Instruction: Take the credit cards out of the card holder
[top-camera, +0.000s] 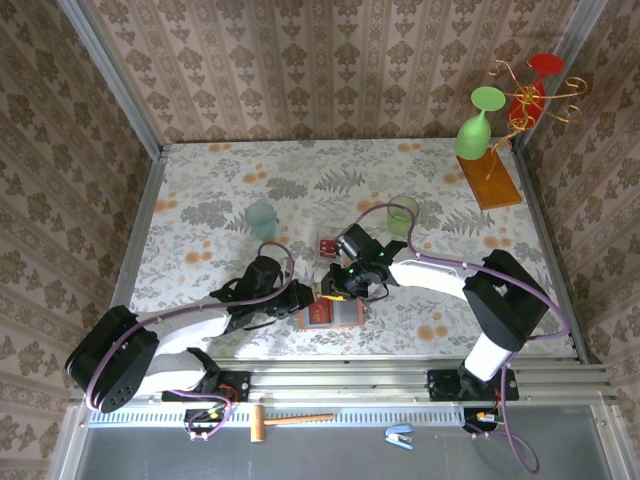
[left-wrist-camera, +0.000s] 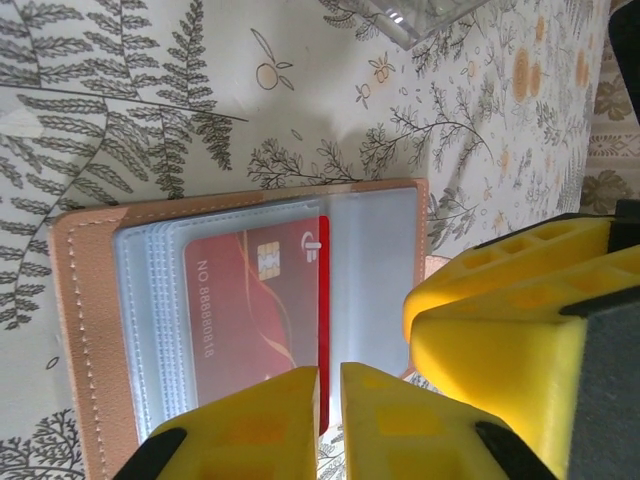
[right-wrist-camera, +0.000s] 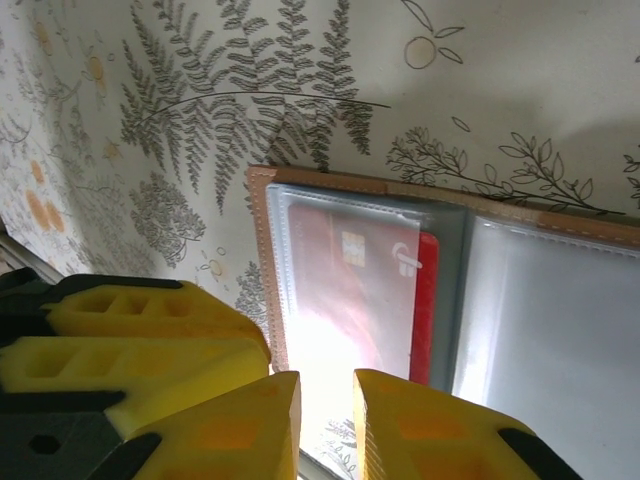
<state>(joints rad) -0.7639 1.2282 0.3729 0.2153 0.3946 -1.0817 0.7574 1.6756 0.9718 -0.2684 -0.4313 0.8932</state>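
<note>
On the table (left-wrist-camera: 150, 100), the left tool (left-wrist-camera: 330, 375) is almost shut at a red credit card (left-wrist-camera: 250, 320); whether it pinches is hard to tell. That card sits in the open card holder (left-wrist-camera: 85, 330). The right tool (right-wrist-camera: 327, 380) is a little open by its edge.

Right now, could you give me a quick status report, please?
Left gripper and right gripper low at edge of card holder, jaws narrow, grip unclear. Red card mostly in its sleeve. Clear box sits apart.
</note>
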